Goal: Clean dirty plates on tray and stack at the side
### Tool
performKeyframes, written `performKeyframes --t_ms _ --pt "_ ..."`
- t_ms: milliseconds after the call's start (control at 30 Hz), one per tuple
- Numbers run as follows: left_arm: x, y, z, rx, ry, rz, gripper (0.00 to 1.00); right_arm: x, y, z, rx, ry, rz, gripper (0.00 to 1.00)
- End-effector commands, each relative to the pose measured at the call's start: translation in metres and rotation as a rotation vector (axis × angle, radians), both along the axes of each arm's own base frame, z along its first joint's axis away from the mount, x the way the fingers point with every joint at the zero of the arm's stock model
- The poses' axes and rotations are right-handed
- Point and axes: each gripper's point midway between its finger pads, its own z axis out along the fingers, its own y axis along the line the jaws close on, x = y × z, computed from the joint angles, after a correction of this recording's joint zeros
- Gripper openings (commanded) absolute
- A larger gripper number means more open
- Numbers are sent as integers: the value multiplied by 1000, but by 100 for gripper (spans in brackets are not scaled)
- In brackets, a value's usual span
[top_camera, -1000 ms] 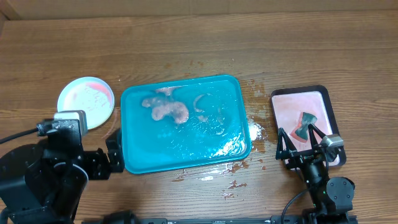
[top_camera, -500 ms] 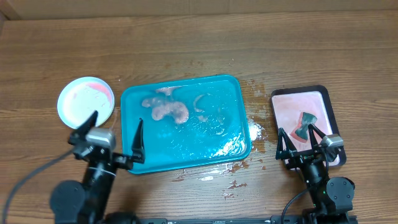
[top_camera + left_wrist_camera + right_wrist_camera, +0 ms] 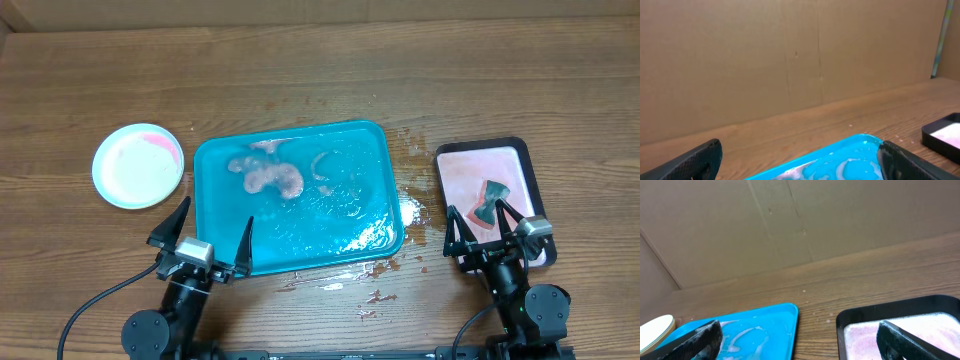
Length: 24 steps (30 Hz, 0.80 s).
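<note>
A light blue plate [image 3: 138,165] with a pink smear at its far edge lies on the table left of the tray; whether others lie under it I cannot tell. Its rim [image 3: 655,329] shows at the left edge of the right wrist view. The teal tray [image 3: 372,185] holds foamy water and pinkish residue, and no plates. My left gripper [image 3: 213,222] stands open at the tray's front left corner, nothing between its fingers [image 3: 692,164]. My right gripper [image 3: 476,214] stands open over the front of the black tray, holding nothing.
A black-rimmed tray [image 3: 523,160] with a pinkish inside sits right of the teal one, a dark sponge-like piece [image 3: 489,202] in it. Its corner [image 3: 944,131] also shows in the left wrist view. Drops and flecks [image 3: 378,295] lie on the wood around the tray's right and front.
My left arm has drawn back from beside the plate and swung right, so its open gripper now points at the tray's front left corner. The plate is uncovered. The right arm is still.
</note>
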Motion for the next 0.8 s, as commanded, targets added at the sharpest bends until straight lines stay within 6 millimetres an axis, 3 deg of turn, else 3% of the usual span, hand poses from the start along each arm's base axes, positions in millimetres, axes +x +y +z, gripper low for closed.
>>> performKeyframes --t_ms 0,433,767 --pt "1 -6 -10 10 -16 -35 100 0 -1 -2 2 -3 -5 100" --pt "5 -10 -14 20 -141 -60 100 0 -1 -2 2 -3 -5 100" --pt "12 -10 -67 3 87 -61 100 0 -1 -2 2 -3 -5 100"
